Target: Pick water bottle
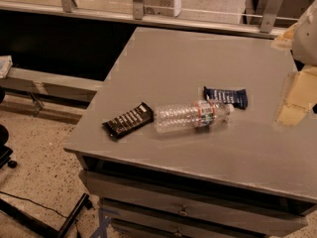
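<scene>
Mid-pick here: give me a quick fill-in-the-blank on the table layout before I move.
1. The water bottle lies on its ____ on the gray table.
2. The dark blue wrapper sits by the bottle's ____ end.
3. The gripper is at the picture's ____ edge, not touching the bottle.
Missing words: side; cap; right.

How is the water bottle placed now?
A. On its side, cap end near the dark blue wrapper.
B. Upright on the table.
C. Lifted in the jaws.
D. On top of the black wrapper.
A: the water bottle lies on its side on the table, cap by the dark blue wrapper, base near the black wrapper; the gripper is at the view's right edge, apart from it.
</scene>
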You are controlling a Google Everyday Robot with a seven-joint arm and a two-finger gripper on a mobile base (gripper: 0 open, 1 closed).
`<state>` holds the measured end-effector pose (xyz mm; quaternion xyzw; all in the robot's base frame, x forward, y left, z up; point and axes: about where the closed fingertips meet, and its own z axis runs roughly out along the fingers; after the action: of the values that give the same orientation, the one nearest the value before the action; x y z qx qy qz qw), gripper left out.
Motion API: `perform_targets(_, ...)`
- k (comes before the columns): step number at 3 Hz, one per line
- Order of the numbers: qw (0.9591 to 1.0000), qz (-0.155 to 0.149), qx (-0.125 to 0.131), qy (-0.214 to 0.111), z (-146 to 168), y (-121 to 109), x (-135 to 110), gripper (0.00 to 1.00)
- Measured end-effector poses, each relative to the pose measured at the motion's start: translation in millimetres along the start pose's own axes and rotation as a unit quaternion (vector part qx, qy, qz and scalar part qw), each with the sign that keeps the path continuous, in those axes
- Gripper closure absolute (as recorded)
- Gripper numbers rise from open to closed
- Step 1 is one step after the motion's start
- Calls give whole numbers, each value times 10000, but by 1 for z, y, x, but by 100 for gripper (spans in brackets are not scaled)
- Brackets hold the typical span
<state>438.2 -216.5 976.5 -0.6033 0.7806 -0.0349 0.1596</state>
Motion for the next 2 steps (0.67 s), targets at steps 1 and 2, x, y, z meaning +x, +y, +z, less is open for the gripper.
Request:
perform_targets(1, 10000, -57, 5, -14, 2, 3, -10, 0)
perform_targets(2, 9999, -108, 3, -40, 6, 3, -26, 0)
